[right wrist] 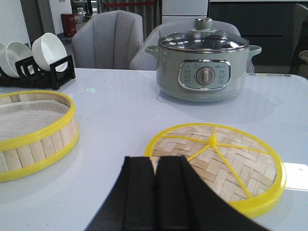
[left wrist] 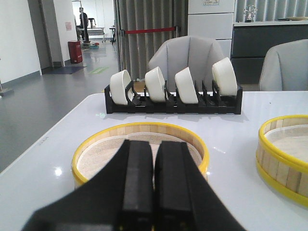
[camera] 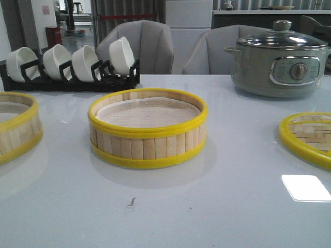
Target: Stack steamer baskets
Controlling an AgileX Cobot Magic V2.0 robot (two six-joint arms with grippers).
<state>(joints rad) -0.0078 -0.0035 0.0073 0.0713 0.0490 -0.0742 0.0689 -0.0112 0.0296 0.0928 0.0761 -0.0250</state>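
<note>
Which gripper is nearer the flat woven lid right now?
Right. The right gripper hangs just short of the lid; the left gripper sits by the far-left steamer basket, across the table.

No text, brand or number can be read anywhere; the pot (right wrist: 204, 66) carries small markings around its dial, too fine to make out; a wall notice (camera: 46, 10) behind the bowls is blurred.

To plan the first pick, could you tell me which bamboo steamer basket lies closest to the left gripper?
The yellow-rimmed bamboo steamer basket at the table's left edge, directly beyond the left gripper; the central basket sits farther right.
</note>
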